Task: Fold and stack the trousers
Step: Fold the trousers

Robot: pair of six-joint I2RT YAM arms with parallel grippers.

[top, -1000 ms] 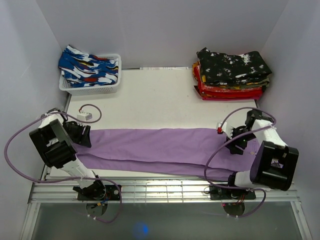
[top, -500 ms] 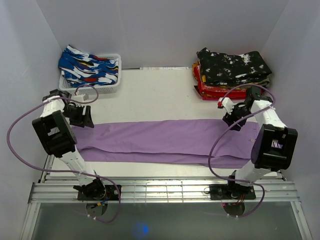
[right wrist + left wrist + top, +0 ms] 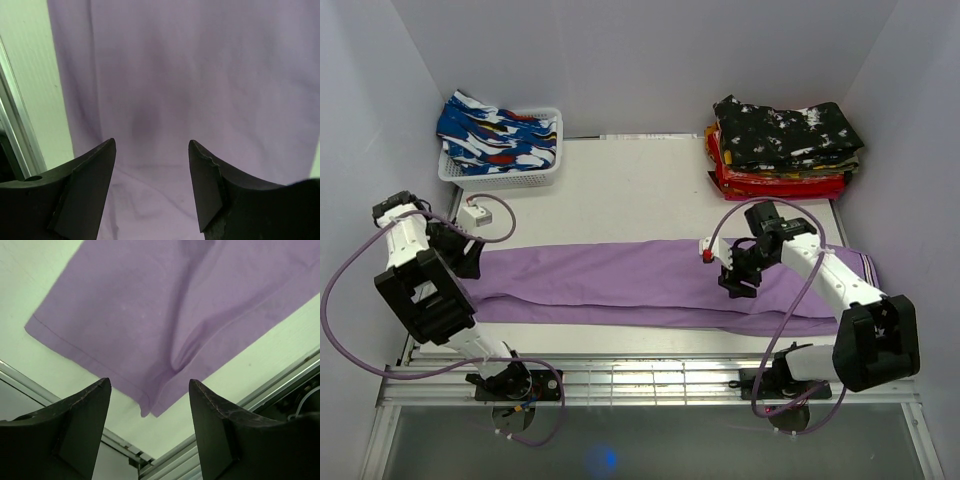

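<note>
The left gripper (image 3: pixel 149 385) is released, its two dark fingers (image 3: pixel 82 422) spread wide with nothing between them, and it hangs just above the left end of the purple trousers (image 3: pixel 620 280), where a stitched hem runs to a corner and a small fold puckers the cloth. The right gripper (image 3: pixel 152 142) is released too, fingers apart and empty, and it hovers over the smooth cloth toward the right part of the trousers. The trousers lie flat and stretched lengthwise across the near half of the white table (image 3: pixel 620 190), folded along their length, from the left arm to the right edge. At the far left corner stands a white basket (image 3: pixel 500 180) heaped with blue cloth (image 3: pixel 495 135) patterned in red and white, which spills over its far rim. At the far right corner sits a stack of folded clothes (image 3: pixel 785 145), a black piece with white flecks on top and red ones beneath. How many pieces fill the basket cannot be told, and the lower garments in the stack show only their edges. From above, the left arm covers the trousers' left end and the right arm and its cable cross their right part. Both wrist views cut the trousers off at the frame.
</note>
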